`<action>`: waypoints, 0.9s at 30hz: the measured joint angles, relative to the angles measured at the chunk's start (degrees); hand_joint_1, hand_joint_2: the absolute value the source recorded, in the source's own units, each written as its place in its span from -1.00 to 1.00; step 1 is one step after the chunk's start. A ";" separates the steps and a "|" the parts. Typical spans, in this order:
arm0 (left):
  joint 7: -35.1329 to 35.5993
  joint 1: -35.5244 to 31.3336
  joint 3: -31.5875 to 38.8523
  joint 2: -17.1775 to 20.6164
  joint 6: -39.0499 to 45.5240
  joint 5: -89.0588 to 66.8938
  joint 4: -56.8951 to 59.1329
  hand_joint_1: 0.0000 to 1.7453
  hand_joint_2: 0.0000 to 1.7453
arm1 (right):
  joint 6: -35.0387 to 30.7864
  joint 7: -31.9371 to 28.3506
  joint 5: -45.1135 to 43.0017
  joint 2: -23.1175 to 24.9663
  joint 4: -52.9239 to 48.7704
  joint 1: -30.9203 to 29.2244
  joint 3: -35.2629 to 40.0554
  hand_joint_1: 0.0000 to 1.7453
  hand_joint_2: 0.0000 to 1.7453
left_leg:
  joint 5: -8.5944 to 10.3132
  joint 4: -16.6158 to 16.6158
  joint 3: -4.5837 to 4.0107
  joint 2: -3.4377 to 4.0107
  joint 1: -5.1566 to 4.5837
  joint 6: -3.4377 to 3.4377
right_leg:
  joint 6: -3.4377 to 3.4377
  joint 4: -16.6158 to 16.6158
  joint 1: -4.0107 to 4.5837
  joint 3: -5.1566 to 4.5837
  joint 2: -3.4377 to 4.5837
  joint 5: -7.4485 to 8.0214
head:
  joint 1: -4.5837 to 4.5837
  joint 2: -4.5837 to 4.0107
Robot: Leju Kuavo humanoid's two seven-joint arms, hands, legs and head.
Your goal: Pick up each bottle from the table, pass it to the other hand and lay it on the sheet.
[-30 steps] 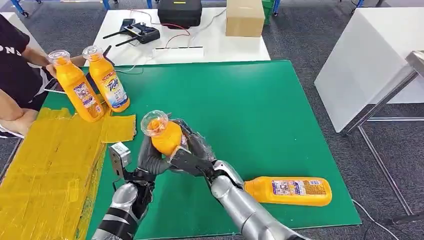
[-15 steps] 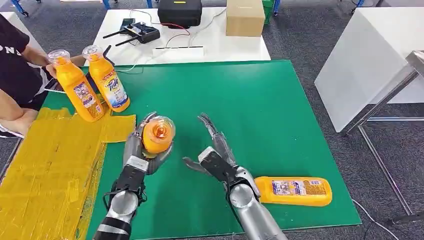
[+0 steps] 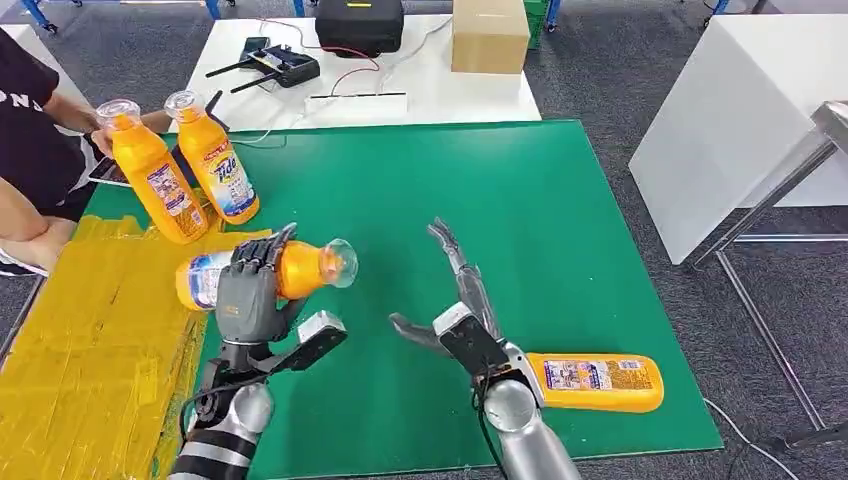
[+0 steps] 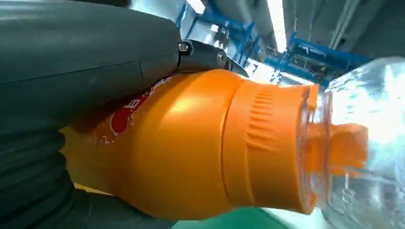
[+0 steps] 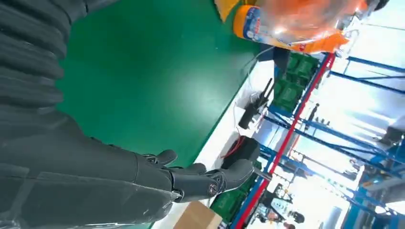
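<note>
In the head view the left hand (image 3: 245, 292) grips an orange bottle (image 3: 268, 272) turned on its side, cap toward the middle of the green bench (image 3: 520, 210), its base over the edge of the yellow sheet (image 3: 90, 340). The right hand (image 3: 462, 322) hangs empty with fingers spread, just beside a second bottle (image 3: 585, 381) lying flat. Two more bottles (image 3: 185, 170) stand upright at the sheet's far edge, a person's hand (image 3: 100, 135) behind one. The left wrist view shows the held bottle's neck and clear cap (image 4: 363, 143) close up. The right wrist view shows straight, parted fingers (image 5: 200, 179) over green.

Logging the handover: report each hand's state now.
Left hand: holding the orange bottle, tipped sideways.
Right hand: open, holding nothing.
</note>
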 measured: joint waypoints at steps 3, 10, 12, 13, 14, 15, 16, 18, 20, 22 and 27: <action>4.50 -2.36 2.02 1.27 0.13 -5.31 4.25 1.00 1.00 | 0.02 -0.31 -0.66 -0.77 -1.32 0.89 0.00 -1.00 1.00 | 0.00 0.00 0.02 0.03 0.00 0.00 | 0.00 0.00 0.00 0.00 0.01 0.00 | -0.02 0.02; 14.53 -9.03 2.30 6.93 0.13 -9.90 20.49 1.00 1.00 | 0.94 -1.22 -2.25 -2.80 -2.69 1.77 -0.02 -1.00 1.00 | 0.03 0.00 0.03 0.04 0.02 -0.02 | -0.01 0.03 0.00 0.00 0.01 0.01 | -0.02 0.00; 17.31 -10.28 2.19 8.14 0.15 -10.09 24.10 1.00 1.00 | 1.05 -1.38 -2.38 -3.28 -2.76 1.82 -0.02 -1.00 1.00 | 0.03 0.00 0.02 0.04 0.02 -0.03 | -0.01 0.03 0.01 0.00 0.01 0.01 | 0.00 0.00; 19.00 -11.22 2.17 9.05 0.15 -10.25 26.79 1.00 1.00 | 1.22 -1.49 -2.47 -3.52 -2.76 1.81 0.00 -1.00 1.00 | 0.03 0.00 0.01 0.04 0.02 -0.04 | -0.01 0.04 0.01 0.00 0.01 0.01 | 0.00 0.00; 19.93 -11.93 2.19 9.67 0.15 -10.24 28.82 1.00 1.00 | 1.42 -1.55 -2.60 -3.65 -2.74 1.79 0.00 -1.00 1.00 | 0.03 -0.01 -0.01 0.03 0.02 -0.04 | -0.01 0.05 0.00 0.00 0.01 0.01 | 0.00 0.00; 20.73 -12.54 2.21 10.54 0.15 -10.24 30.94 1.00 1.00 | 1.51 -1.64 -2.78 -3.85 -2.74 1.76 0.00 -1.00 1.00 | 0.03 -0.01 -0.01 0.03 0.02 -0.04 | -0.01 0.04 0.00 -0.01 0.01 0.01 | 0.00 0.00; 21.19 -13.10 2.21 11.21 0.15 -10.22 32.69 1.00 1.00 | 1.64 -1.73 -2.95 -4.00 -2.74 1.69 0.02 -1.00 1.00 | 0.03 -0.01 -0.01 0.03 0.02 -0.04 | -0.01 0.05 0.00 -0.01 0.01 0.01 | 0.00 0.00; 22.09 -14.25 2.72 12.66 0.50 -10.22 35.92 1.00 1.00 | 1.81 -1.84 -3.06 -4.33 -2.67 1.46 0.07 -1.00 1.00 | 0.03 -0.01 -0.01 0.03 0.02 -0.04 | -0.01 0.04 0.00 0.01 0.00 0.00 | 0.00 0.00; 22.72 -15.46 3.66 13.66 0.68 -10.16 38.39 -0.54 1.00 | 1.81 -1.95 -3.13 -4.48 -2.52 1.18 0.11 -1.00 1.00 | 0.03 -0.02 0.01 -0.01 0.02 -0.04 | -0.01 0.04 0.00 0.05 -0.01 0.00 | 0.00 0.00; 23.53 -16.25 5.01 14.50 0.68 -9.81 40.20 -0.54 1.00 | 1.81 -2.01 -3.15 -4.55 -2.45 1.09 0.13 -1.00 1.00 | 0.03 -0.02 0.07 0.02 0.02 -0.04 | -0.01 0.04 -0.01 0.08 0.00 0.00 | 0.00 0.00; 24.45 -16.63 8.49 15.65 0.72 -9.98 41.05 -0.92 1.00 | 1.81 -2.14 -3.21 -4.83 -2.19 0.94 0.39 -1.00 1.00 | 0.05 -0.02 0.14 -0.01 0.02 -0.07 | -0.01 0.07 -0.01 0.13 -0.01 0.00 | 0.00 0.00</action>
